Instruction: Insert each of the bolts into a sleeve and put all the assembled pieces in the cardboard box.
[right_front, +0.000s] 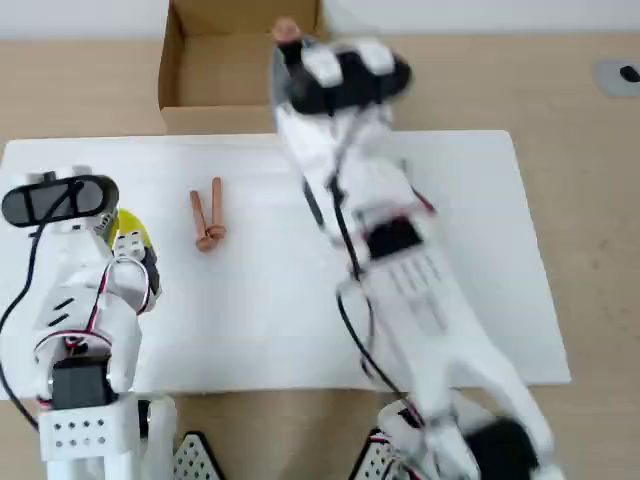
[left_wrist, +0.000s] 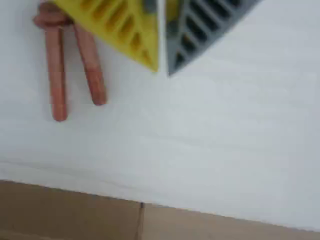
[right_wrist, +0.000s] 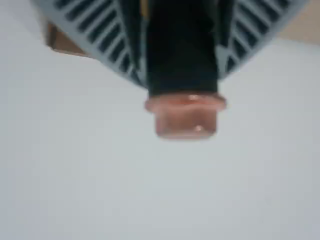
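bolts (right_front: 208, 215) on mat (right_front: 250, 320), cardboard box (right_front: 215, 75) behind

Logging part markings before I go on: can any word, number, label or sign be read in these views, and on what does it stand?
No text can be read in any view.
Right arm: a pale panel with faint printed lines, too blurred to read.
Cardboard box: no marking visible.
Bolts on the white sheet: no marking visible.
Black sleeve: no marking visible.

Wooden surface (right_front: 590, 150) with white sheet (right_front: 250, 300) across its middle. Cardboard box (right_front: 170, 75) at far edge. Two bolts (right_front: 208, 218) on sheet, left half.
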